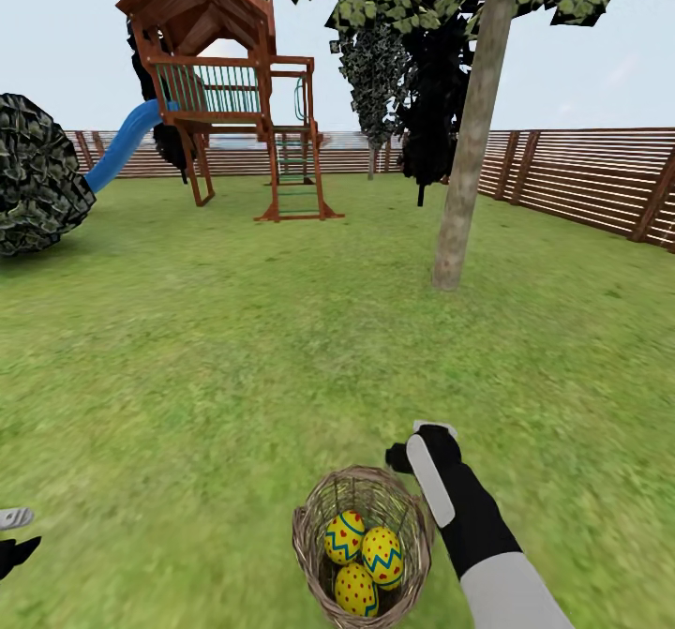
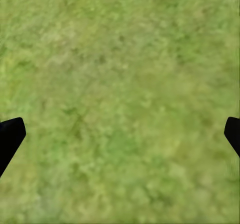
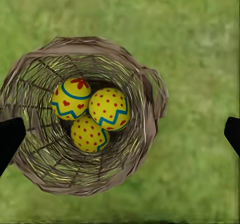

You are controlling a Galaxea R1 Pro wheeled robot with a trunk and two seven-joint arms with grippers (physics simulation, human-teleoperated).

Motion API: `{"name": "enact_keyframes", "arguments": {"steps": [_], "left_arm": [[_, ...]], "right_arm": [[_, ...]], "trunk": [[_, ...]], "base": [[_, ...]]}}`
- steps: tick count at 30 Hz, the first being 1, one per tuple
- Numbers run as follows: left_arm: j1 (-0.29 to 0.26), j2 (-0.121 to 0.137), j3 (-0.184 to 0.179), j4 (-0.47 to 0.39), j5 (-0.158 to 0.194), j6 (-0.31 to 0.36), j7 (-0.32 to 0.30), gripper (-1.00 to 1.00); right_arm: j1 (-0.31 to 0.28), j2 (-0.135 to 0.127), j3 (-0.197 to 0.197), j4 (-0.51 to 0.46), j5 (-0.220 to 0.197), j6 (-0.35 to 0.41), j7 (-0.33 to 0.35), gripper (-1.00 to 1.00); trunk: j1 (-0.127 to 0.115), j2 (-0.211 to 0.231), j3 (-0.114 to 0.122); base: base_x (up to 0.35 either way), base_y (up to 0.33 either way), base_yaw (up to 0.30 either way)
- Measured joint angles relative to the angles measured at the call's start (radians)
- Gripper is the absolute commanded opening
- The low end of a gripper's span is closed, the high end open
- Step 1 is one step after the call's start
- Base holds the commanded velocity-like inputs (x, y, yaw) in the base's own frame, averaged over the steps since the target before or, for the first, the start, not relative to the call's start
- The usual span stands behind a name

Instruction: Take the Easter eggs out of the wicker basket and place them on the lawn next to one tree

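The wicker basket [image 1: 309, 540] stands on the lawn [image 1: 234, 348] close in front of me. All three Easter eggs lie inside it, touching one another: one [image 3: 71, 98], a second [image 3: 110, 108] and a third [image 3: 89, 133]; they also show from the head as eggs [image 1: 364, 559]. My right gripper [image 3: 120, 136] hangs open above the basket [image 3: 150, 109], its dark fingertips [image 3: 10, 139] spread wider than the eggs and touching nothing. Beside the basket's far right rim is the right gripper [image 1: 414, 449]. My left gripper [image 2: 120, 136] is open over bare grass, at the lower left edge [image 1: 13, 535].
A pale-trunked tree [image 1: 467, 151] rises from the grass ahead to the right, a few steps beyond the basket. Behind it stands a dark columnar tree [image 1: 433, 95]. A wooden play frame [image 1: 234, 95] with a blue slide, a round bush [image 1: 33, 174] and the slat fence [image 1: 581, 179] ring the garden.
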Motion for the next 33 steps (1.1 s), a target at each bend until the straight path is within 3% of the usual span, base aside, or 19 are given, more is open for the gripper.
{"name": "enact_keyframes", "arguments": {"steps": [6, 11, 15, 18, 25, 33], "left_arm": [[0.001, 0.0, 0.0, 0.003, -0.009, 0.0, 0.001, 1.0], [0.001, -0.001, 0.001, 0.004, -0.01, 0.0, 0.003, 1.0], [0.001, -0.001, 0.001, 0.004, -0.01, 0.006, 0.005, 1.0], [0.001, -0.001, 0.002, 0.004, -0.01, 0.008, 0.006, 1.0], [0.001, -0.004, 0.063, 0.0, -0.01, 0.011, 0.005, 1.0], [0.001, -0.006, 0.08, -0.002, -0.01, 0.011, 0.004, 1.0]], "right_arm": [[-0.1, -0.011, -0.052, 0.273, -0.014, -0.023, -0.003, 1.0], [-0.163, -0.03, -0.069, 0.454, -0.017, -0.097, 0.001, 1.0], [-0.207, -0.042, -0.073, 0.544, -0.019, -0.126, 0.005, 1.0], [-0.221, -0.045, -0.073, 0.567, -0.019, -0.138, 0.007, 1.0], [-0.252, -0.047, -0.071, 0.59, -0.019, -0.154, 0.017, 1.0], [-0.258, -0.043, -0.067, 0.594, -0.017, -0.151, 0.053, 1.0]], "trunk": [[0.0, 0.0, 0.0], [0.0, 0.0, 0.0], [0.0, 0.0, 0.0], [0.0, 0.0, 0.0], [0.0, 0.0, 0.0], [0.0, 0.0, 0.0]], "base": [[0.0, 0.0, 0.0], [0.0, 0.0, 0.0], [0.0, 0.0, 0.0], [0.0, 0.0, 0.0], [0.0, 0.0, 0.0], [0.0, 0.0, 0.0]]}}
